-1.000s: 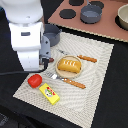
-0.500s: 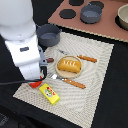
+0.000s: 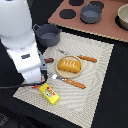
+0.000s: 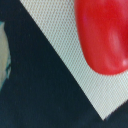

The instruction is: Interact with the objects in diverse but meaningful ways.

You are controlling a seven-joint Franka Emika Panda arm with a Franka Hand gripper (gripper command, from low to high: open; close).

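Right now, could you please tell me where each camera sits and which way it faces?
Exterior view: off the arm, raised, looking down at the placemat with the bread loaf and yellow packet; the white arm fills its left.
Wrist view: on the wrist, close above the red tomato; end effector partly seen at the left edge.
Shared: the placemat.

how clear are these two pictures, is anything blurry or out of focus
Exterior view: low resolution and soft throughout, though the bread loaf, yellow packet and placemat read clearly under even light. Wrist view: very close up, the red tomato is a soft-edged blur with a faint sheen, while the placemat weave looks sharper; the tool itself is partly visible at the left edge.
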